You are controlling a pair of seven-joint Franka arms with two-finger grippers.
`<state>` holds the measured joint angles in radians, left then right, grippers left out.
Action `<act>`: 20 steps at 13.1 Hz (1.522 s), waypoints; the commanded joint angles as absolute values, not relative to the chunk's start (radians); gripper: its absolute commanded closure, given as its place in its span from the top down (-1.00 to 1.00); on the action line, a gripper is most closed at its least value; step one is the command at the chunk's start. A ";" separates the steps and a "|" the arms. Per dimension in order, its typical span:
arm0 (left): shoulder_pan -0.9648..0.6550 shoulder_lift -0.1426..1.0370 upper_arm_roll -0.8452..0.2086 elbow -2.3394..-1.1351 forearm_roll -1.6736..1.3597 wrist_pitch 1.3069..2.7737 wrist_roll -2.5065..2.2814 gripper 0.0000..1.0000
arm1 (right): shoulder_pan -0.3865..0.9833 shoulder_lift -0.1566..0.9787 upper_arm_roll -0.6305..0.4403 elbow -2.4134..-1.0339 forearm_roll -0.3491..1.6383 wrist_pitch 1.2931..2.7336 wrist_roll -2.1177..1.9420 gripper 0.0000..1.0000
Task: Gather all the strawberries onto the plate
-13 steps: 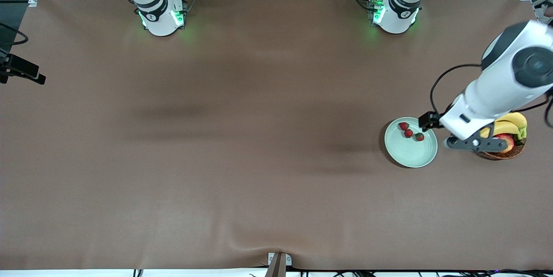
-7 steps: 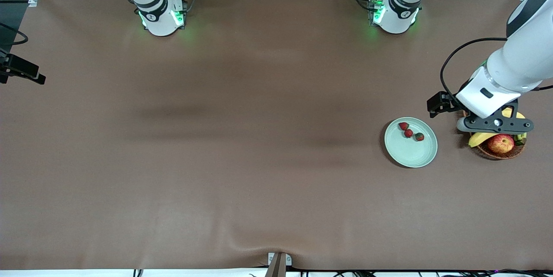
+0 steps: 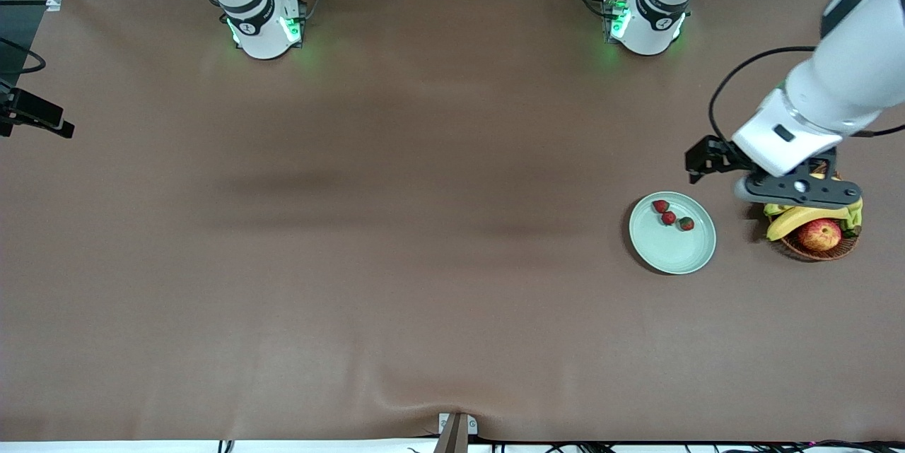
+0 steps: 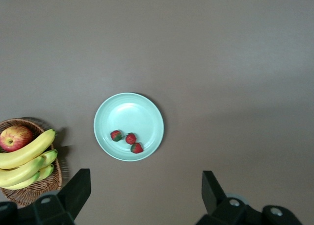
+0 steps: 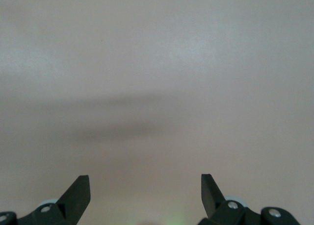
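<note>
Brown cloth covers the table in your front view, where the left gripper (image 3: 795,188) has risen off the mint-green plate (image 3: 672,253) and now hangs high between it and the wicker basket (image 3: 820,249). Count three strawberries (image 3: 669,218) on that plate; none lies loose, so collecting looks finished. Your left wrist view shows fingers (image 4: 74,191) spread and empty, one plate, three berries, one apple (image 4: 15,138), several bananas (image 4: 27,159). Your right wrist view shows the waiting right gripper (image 5: 145,194) spread over bare cloth.

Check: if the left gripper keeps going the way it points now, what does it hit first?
Likely bare tabletop. The left gripper, fingers open, points down between the plate and the fruit basket. Depth is unclear.
</note>
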<state>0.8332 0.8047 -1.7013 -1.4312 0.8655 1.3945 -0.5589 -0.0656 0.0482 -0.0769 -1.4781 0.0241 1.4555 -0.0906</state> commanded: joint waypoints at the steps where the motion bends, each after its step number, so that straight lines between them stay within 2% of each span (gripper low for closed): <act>1: 0.717 0.792 -1.661 -1.313 0.887 1.332 -0.589 1.00 | -0.066 0.049 -0.077 -1.471 0.018 1.456 -0.095 1.00; 6: 0.480 0.787 -1.481 -1.195 0.891 1.348 -0.739 1.00 | -0.063 0.049 -0.077 -1.471 0.025 1.456 -0.095 1.00; 11: 0.364 0.772 -1.395 -1.189 0.897 1.361 -0.871 1.00 | -0.061 0.049 -0.077 -1.471 0.026 1.453 -0.095 1.00; 14: 0.260 0.694 -1.235 -1.190 0.852 1.380 -0.873 1.00 | -0.064 0.049 -0.077 -1.471 0.025 1.454 -0.095 1.00; 18: 0.115 0.522 -0.868 -1.195 0.512 1.485 -0.856 1.00 | -0.064 0.049 -0.077 -1.471 0.025 1.454 -0.095 1.00; 20: 0.072 0.471 -0.751 -1.197 0.408 1.494 -0.812 1.00 | -0.064 0.049 -0.077 -1.471 0.025 1.454 -0.095 1.00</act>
<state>0.1097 0.5477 -0.8632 -1.1885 0.4955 1.4806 -0.8499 -0.0652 0.0482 -0.0759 -1.4779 0.0239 1.4557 -0.0906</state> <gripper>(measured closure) 0.000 0.000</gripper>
